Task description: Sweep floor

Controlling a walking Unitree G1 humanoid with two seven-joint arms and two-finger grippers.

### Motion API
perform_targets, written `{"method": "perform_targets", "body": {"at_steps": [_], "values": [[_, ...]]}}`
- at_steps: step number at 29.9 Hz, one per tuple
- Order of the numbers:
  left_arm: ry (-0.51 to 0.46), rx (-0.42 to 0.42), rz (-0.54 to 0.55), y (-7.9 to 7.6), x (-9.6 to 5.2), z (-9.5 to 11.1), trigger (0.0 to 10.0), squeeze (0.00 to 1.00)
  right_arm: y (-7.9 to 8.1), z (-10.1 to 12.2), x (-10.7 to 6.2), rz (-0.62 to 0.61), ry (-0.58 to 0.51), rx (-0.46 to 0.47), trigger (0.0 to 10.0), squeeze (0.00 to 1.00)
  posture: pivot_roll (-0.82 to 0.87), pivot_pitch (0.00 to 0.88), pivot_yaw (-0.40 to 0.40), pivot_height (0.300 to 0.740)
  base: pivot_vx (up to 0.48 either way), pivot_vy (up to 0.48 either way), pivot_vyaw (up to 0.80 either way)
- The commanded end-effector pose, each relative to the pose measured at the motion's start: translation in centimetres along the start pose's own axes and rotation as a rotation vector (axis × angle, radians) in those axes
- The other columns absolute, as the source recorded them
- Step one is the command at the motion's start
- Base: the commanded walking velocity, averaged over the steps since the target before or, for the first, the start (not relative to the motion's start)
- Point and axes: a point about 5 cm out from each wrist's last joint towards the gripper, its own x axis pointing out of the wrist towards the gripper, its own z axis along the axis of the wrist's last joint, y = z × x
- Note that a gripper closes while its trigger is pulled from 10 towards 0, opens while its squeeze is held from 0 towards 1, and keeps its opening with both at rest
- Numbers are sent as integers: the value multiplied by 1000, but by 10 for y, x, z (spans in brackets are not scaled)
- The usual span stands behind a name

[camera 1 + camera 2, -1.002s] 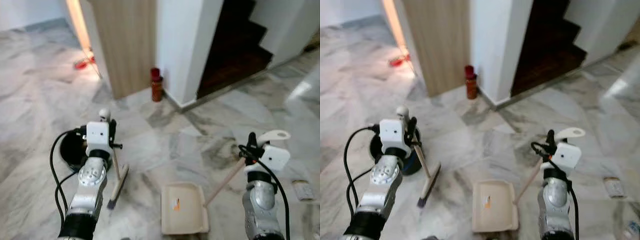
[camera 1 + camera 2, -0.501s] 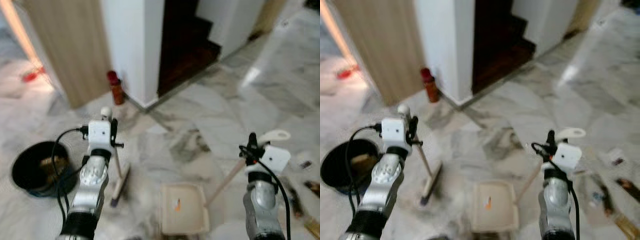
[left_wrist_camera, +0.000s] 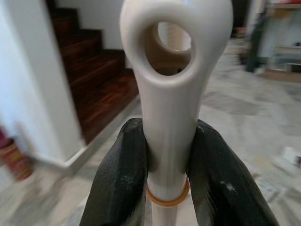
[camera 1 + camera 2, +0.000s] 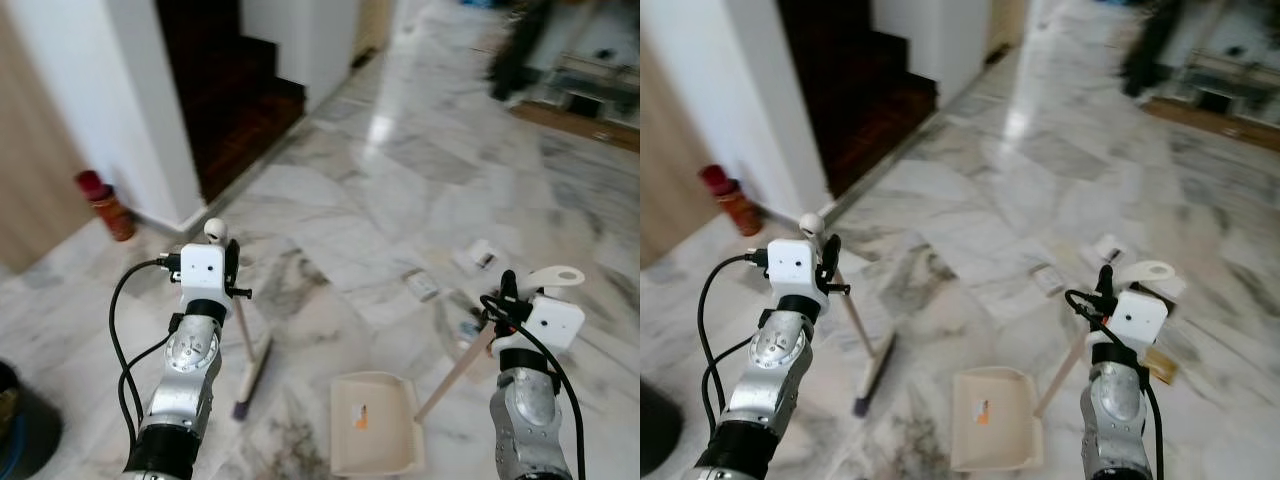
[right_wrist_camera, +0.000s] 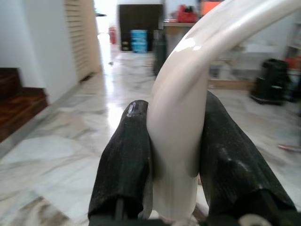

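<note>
My left hand (image 3: 167, 165) is clamped on the broom (image 4: 243, 330), my right hand (image 5: 176, 155) on the dustpan (image 4: 373, 435) handle. The pan rests beside the broom head; paper scraps (image 4: 422, 285) lie beyond it. I judge walking there comes next.

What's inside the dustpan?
The dustpan has one small orange speck inside, near the middle; the rest of its tray looks bare. The right gripper holds its handle. The pan hides the floor under it.

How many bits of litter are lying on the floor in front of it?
At least 5, among them a scrap ahead of the dustpan, a paper farther off to its right, and a brown piece beside the right arm. Blur may hide more.
</note>
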Motion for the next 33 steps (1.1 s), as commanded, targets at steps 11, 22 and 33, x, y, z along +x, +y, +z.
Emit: {"method": "perform_targets", "body": {"at_steps": [11,22,33], "values": [[-58,25,1,3,3,9,10000,0,-1,7,4,-8,-32,13,10000,0,97,89,-16,740,0,-32,-800],[-57,18,3,3,2,9,10000,0,-1,8,4,-9,-34,11,10000,0,94,96,-18,740,0,-116,-800],[-57,11,6,3,4,9,10000,0,-1,9,4,-6,-40,10,10000,0,90,109,-17,740,0,0,-622]]}}
